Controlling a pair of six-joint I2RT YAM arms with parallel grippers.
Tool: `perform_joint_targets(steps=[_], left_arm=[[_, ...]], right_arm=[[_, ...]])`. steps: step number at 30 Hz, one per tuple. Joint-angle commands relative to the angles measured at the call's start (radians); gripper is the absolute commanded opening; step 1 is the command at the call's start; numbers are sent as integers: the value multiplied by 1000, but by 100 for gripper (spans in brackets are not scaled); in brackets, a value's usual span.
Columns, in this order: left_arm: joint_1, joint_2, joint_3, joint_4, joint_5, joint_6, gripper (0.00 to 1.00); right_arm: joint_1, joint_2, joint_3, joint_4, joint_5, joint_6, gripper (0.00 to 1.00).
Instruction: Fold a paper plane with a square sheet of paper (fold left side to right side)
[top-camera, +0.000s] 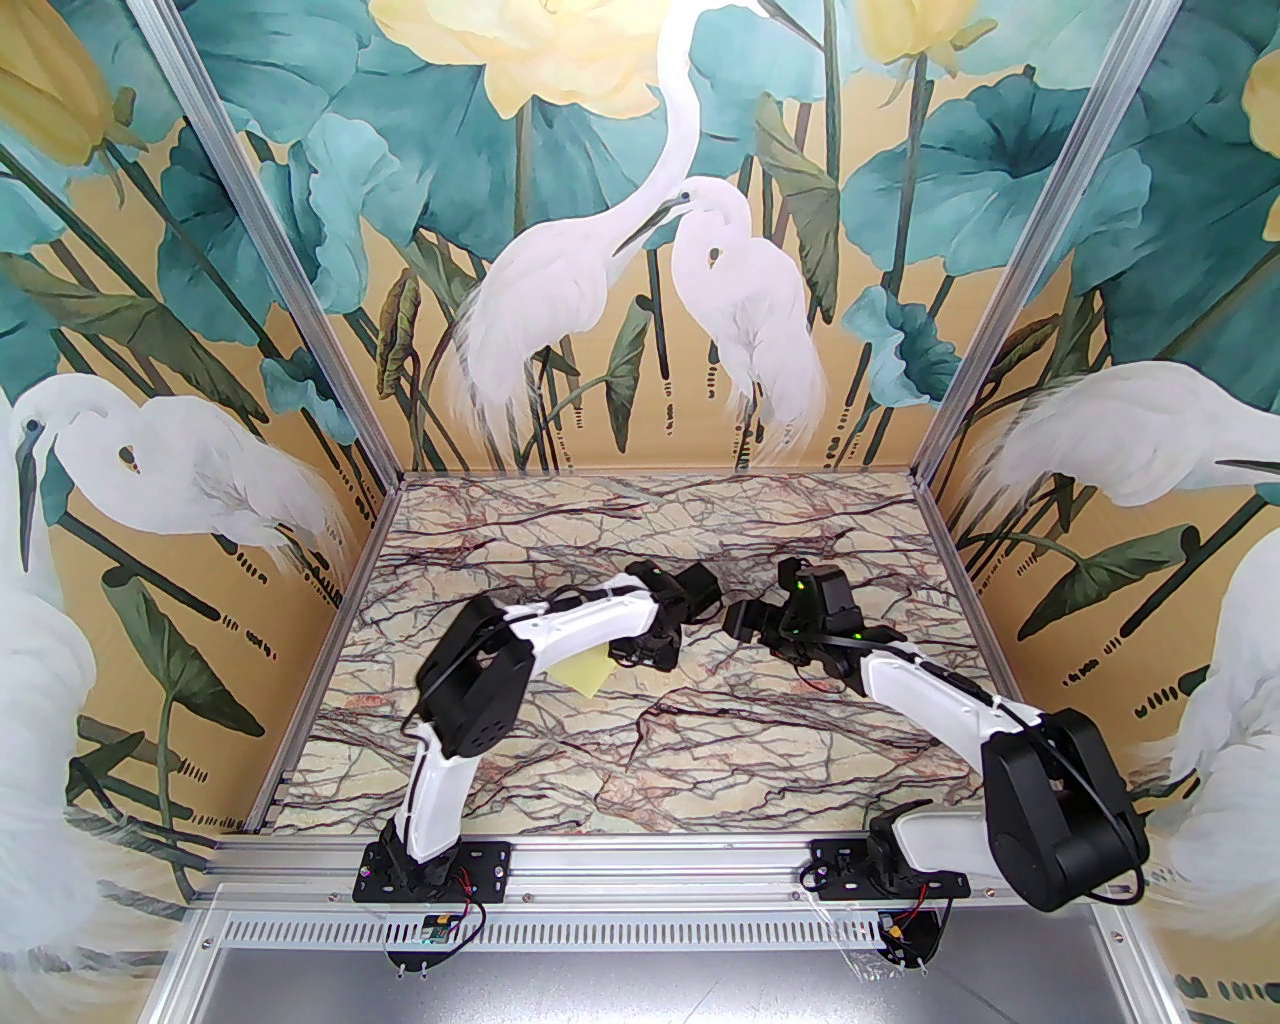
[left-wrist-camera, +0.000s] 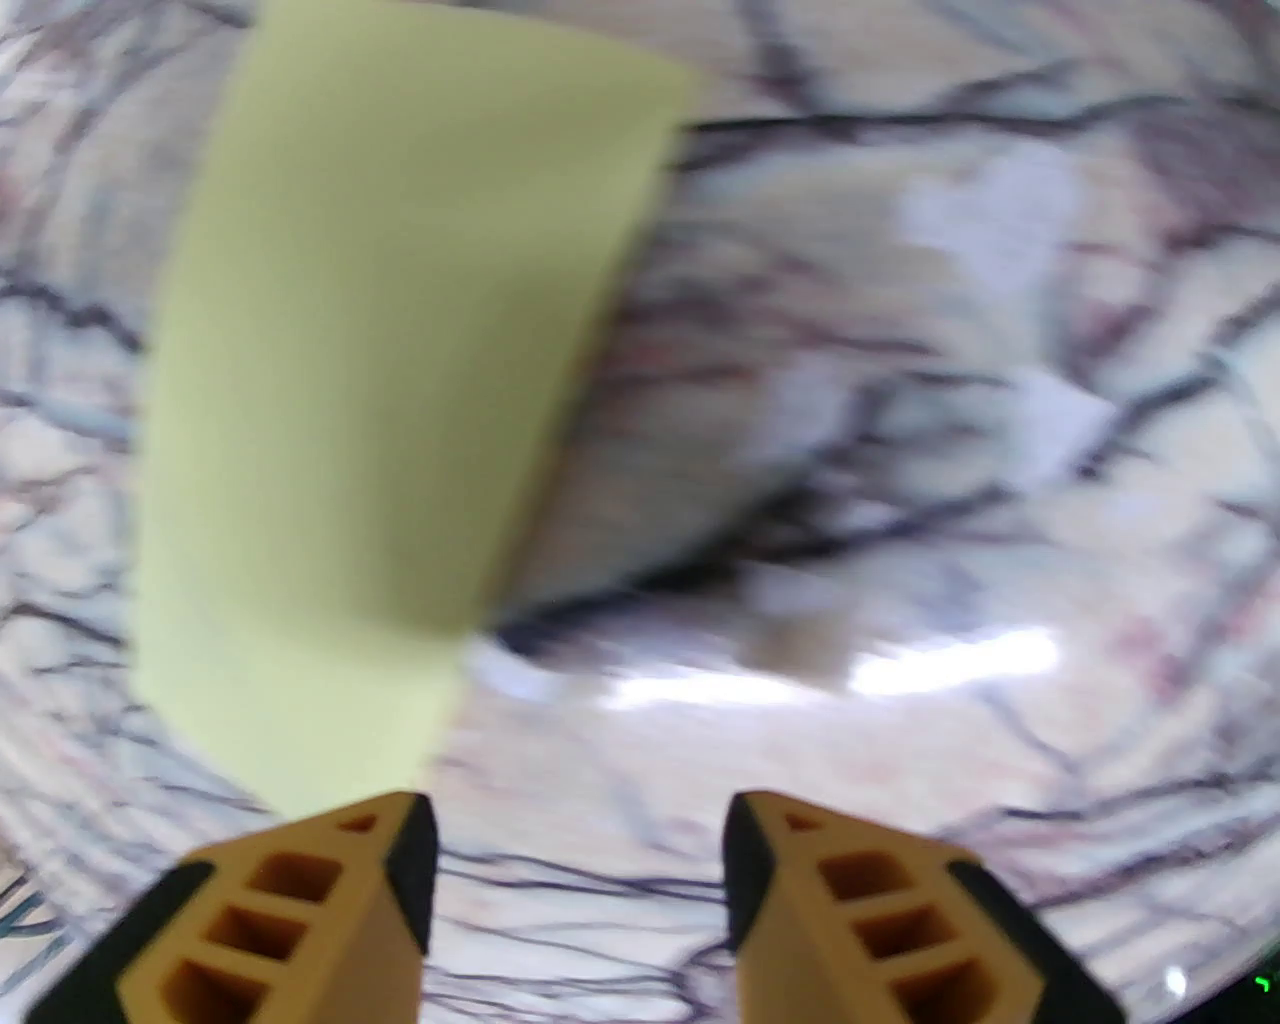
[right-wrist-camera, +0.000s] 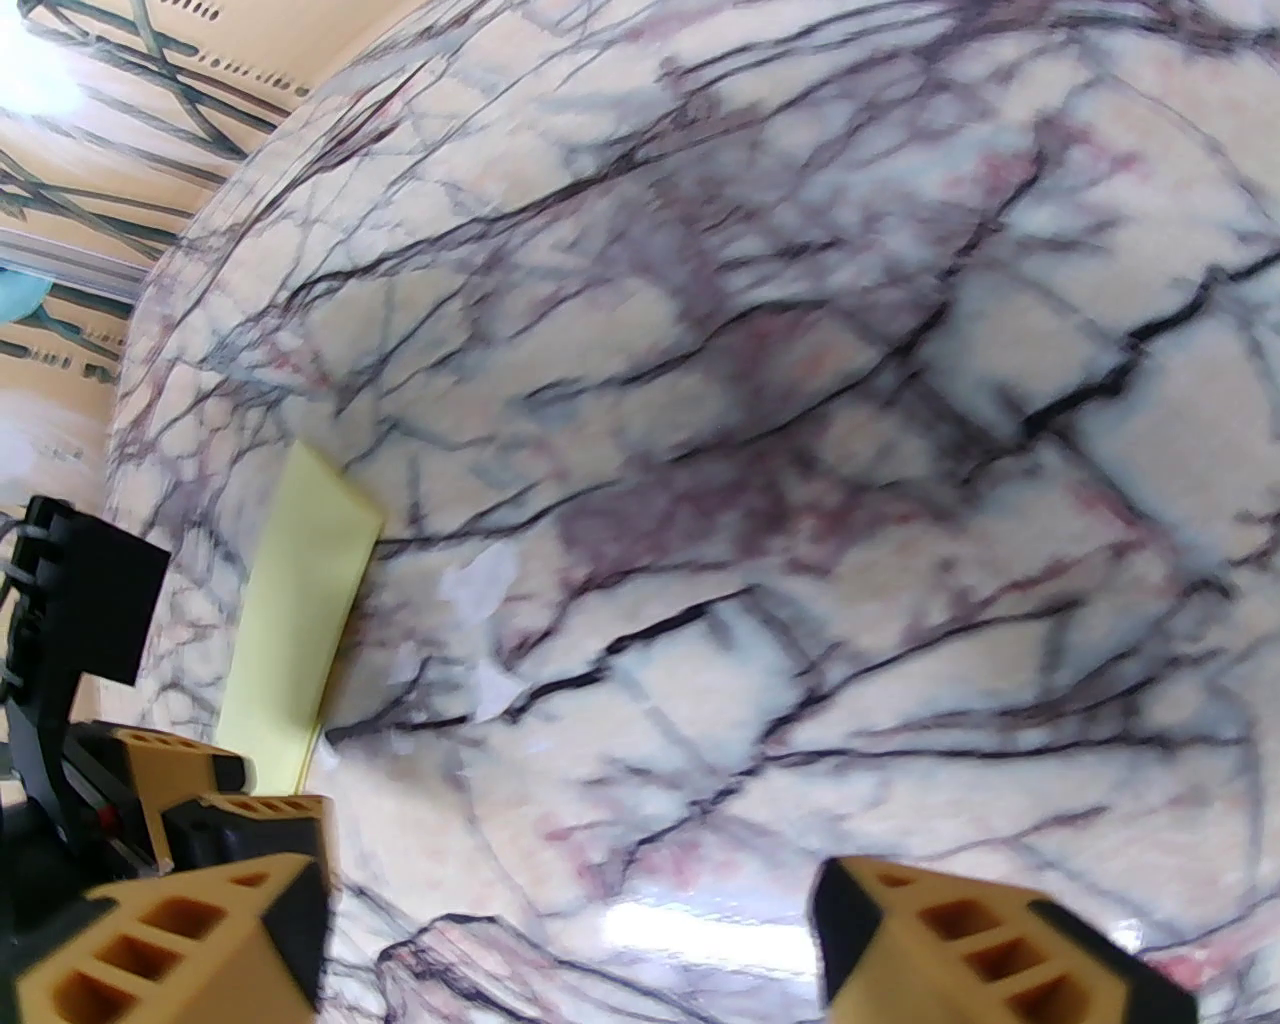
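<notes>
One fold looks done: paper (left-wrist-camera: 380, 350) lies as a narrow strip on table (right-wrist-camera: 800, 500); left claw (left-wrist-camera: 578, 830), right claw (right-wrist-camera: 570, 890) parted, empty; plane folds remain.

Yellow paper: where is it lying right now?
The yellow paper lies on the marble table, left of centre in the top view, partly under the left arm and just ahead of the left gripper.
</notes>
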Motion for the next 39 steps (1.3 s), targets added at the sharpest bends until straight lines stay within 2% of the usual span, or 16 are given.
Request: perform_joint_targets(steps=[1,3,6,11,17,21,23,24,26,31,39], left_arm=[[69,-184,-127,156,125,-46,54],[114,-276,-230,208,129,-57,54],[201,-401,-386,268,131,-71,56],[354,-566,-592,350,162,-94,58],[421,-664,-702,394,180,-100,61],[433,-669,-724,390,181,-107,63],[435,-677,-737,400,187,-113,74],[436,-683,-744,407,194,-115,74],[436,-694,-751,417,202,-117,75],[437,-705,-770,436,211,-121,76],[437,-715,-812,508,286,-135,78]], right_arm=[[44,47,27,57,-87,14,56],[93,80,46,98,-92,47,37],[181,167,100,158,-93,110,20],[314,322,171,308,-31,272,9],[428,499,262,472,44,462,3],[482,579,349,407,122,518,0],[496,605,370,389,152,533,0],[498,617,382,372,169,537,0],[501,639,411,331,190,536,0],[501,713,504,210,152,503,0],[469,698,470,57,63,351,0]])
